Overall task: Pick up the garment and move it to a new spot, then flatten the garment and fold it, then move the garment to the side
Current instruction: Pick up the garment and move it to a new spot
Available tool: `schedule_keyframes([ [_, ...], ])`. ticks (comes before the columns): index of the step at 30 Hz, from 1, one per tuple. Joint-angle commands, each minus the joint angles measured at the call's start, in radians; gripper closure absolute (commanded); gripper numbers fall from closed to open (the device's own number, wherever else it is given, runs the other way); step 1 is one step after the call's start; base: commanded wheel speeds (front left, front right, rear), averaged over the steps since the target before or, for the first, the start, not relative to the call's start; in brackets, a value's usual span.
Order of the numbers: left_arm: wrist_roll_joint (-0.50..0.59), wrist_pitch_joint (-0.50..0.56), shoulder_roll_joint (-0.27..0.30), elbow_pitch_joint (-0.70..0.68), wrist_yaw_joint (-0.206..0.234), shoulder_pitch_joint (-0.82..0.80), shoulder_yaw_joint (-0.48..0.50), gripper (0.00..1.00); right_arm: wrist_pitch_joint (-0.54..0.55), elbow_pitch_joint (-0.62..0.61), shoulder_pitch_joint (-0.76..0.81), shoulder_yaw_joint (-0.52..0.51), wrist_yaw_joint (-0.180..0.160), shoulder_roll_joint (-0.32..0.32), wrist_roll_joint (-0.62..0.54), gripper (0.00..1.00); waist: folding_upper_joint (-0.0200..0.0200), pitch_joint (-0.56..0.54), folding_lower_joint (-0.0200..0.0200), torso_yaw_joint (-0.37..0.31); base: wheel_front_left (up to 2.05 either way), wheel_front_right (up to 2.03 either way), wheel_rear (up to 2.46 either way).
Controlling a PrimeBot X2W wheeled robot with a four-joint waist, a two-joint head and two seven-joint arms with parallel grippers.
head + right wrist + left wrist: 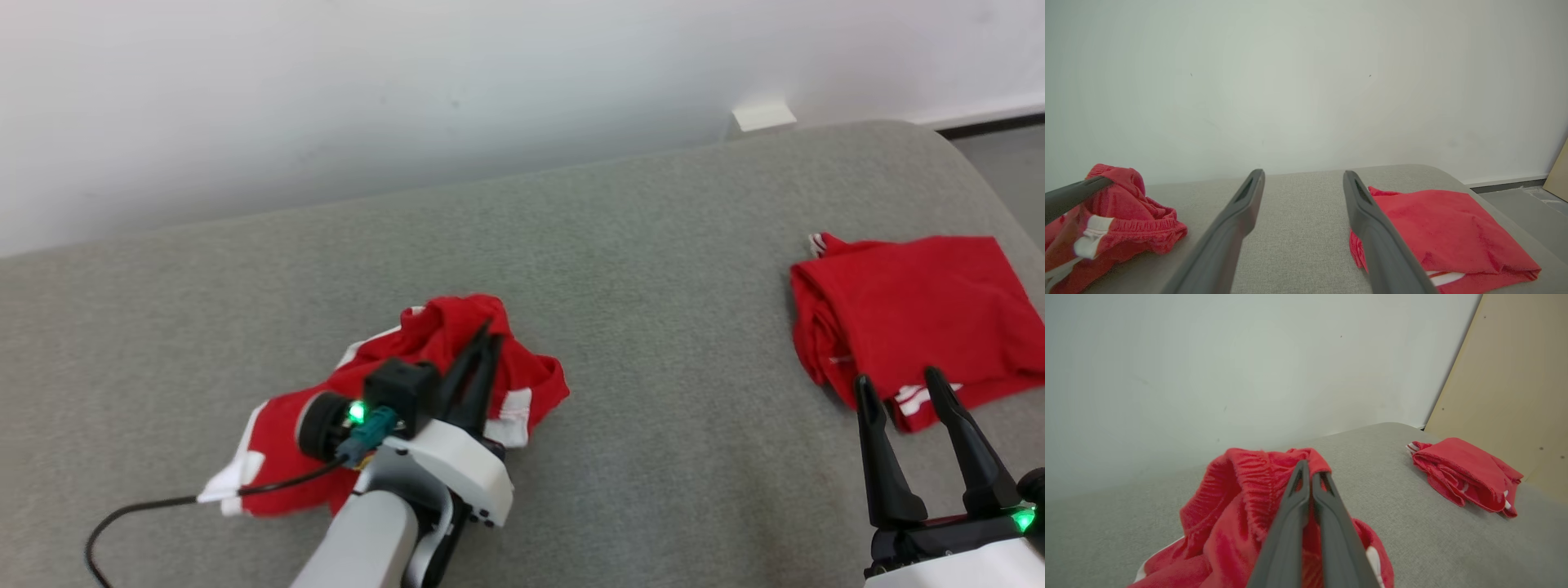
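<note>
A crumpled red garment (pixel 433 331) with white trim lies on the grey cushioned surface (pixel 653 286), left of centre. My left gripper (pixel 490 333) is shut on its raised elastic waistband, the two dark fingers pressed together. In the left wrist view the fingertips (pixel 1306 467) pinch the top fold of the garment (pixel 1237 506), while the rest of the cloth rests on the cushion. My right gripper (pixel 898 384) stands open at the lower right, its tips over the near edge of a second, folded red garment (pixel 906 318). Nothing sits between its fingers (pixel 1249 196).
The folded red garment (pixel 1437 220) lies near the surface's right edge, with floor (pixel 1004 155) beyond it. A pale wall (pixel 326 98) runs along the back. A beige panel (pixel 1515 375) stands at the far right. A black cable (pixel 147 506) trails from my left wrist.
</note>
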Motion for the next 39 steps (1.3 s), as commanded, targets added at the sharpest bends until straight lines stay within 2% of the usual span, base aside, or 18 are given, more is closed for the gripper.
schedule_keyframes([
  [1,-0.022,-0.01,-0.001,0.038,-0.007,-0.016,-0.018,1.0,-0.008,0.008,0.003,-0.001,-0.003,0.003,0.009,0.0,-0.0001,0.03,0.0001,-0.039,0.0,0.0,0.0],
  [6,-0.074,-0.055,-0.005,0.179,-0.015,-0.054,-0.102,1.0,-0.032,0.033,-0.01,-0.003,-0.003,0.003,0.028,0.0,-0.0001,0.055,0.0001,-0.062,0.0,0.0,0.0],
  [7,-0.092,-0.065,-0.005,0.195,-0.01,-0.062,-0.118,0.81,-0.036,0.037,-0.011,-0.005,-0.003,0.003,0.03,0.0,-0.0001,0.059,0.0001,-0.061,0.0,0.0,0.0],
  [8,-0.101,-0.073,-0.004,0.208,-0.003,-0.069,-0.135,0.07,-0.037,0.041,-0.012,-0.007,-0.003,0.003,0.032,0.0,-0.0001,0.061,0.0001,-0.058,0.0,0.0,0.0],
  [9,-0.112,-0.083,-0.005,0.217,-0.001,-0.076,-0.152,0.0,-0.041,0.044,-0.012,-0.01,-0.003,0.003,0.032,0.0,-0.0001,0.062,0.0001,-0.052,0.0,0.0,0.0],
  [15,-0.14,-0.126,-0.005,0.198,0.021,-0.108,-0.197,0.0,-0.041,0.046,-0.016,-0.017,-0.003,0.002,0.015,0.0,-0.0001,0.049,0.0001,0.009,0.0,0.0,0.0],
  [23,-0.11,-0.138,0.033,0.067,0.071,-0.071,-0.152,0.0,-0.022,0.027,-0.007,-0.028,-0.003,0.002,-0.006,0.0,-0.0001,0.025,0.0001,0.104,0.0,0.0,0.0],
  [31,-0.124,-0.139,0.141,-0.105,0.174,0.05,-0.022,0.0,0.003,0.015,0.012,-0.026,-0.003,0.002,-0.023,0.0,-0.0001,-0.016,0.0001,0.191,0.0,0.0,0.0],
  [39,-0.156,-0.126,0.245,-0.215,0.271,0.222,0.108,0.0,0.028,0.017,0.028,-0.009,-0.003,0.002,-0.032,0.0,-0.0001,-0.034,0.0001,0.223,0.0,0.0,0.0],
])
